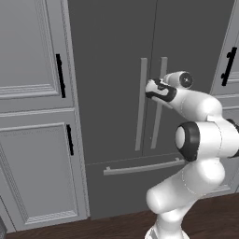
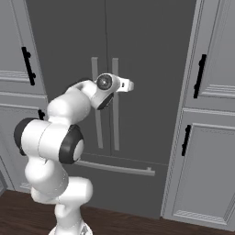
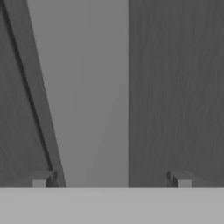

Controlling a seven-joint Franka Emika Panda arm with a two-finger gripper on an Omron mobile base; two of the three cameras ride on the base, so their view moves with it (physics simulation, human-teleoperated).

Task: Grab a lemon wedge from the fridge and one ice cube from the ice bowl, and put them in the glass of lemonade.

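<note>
Fridge: the tall dark grey fridge [image 1: 112, 70] filled the middle of both base views, doors shut, the seam between its two upper doors running down from the top centre of each picture.
Door handles: two long pale grey bar handles stood upright either side of that seam, the left handle [image 1: 141, 105] and the right handle [image 1: 159, 126] in the centre right of the left base view.
Drawer handle: a horizontal pale bar [image 1: 140, 167] lay across the lower fridge front, below the two upright bars.
Gripper: the gripper [image 3: 111, 179] was raised to the right handle at the centre right of the left base view and centre of the right base view, its fingertips [image 3: 40, 179] spread fully apart and holding nothing.
Handle in hand view: a broad pale bar [image 3: 87, 87] ran from top to bottom between the two fingertips, with dark door surface on either side; whether the tips touched it I could not tell.
Arm: the white arm [image 1: 200, 140] rose from the lower right of the left base view and bent toward the fridge.
Cabinets: light grey panelled cabinets [image 1: 32, 116] with short black handles [image 1: 60, 75] flanked the fridge at the frame edges.
Floor: dark wood flooring [image 2: 137, 225] ran along the bottom edge.
</note>
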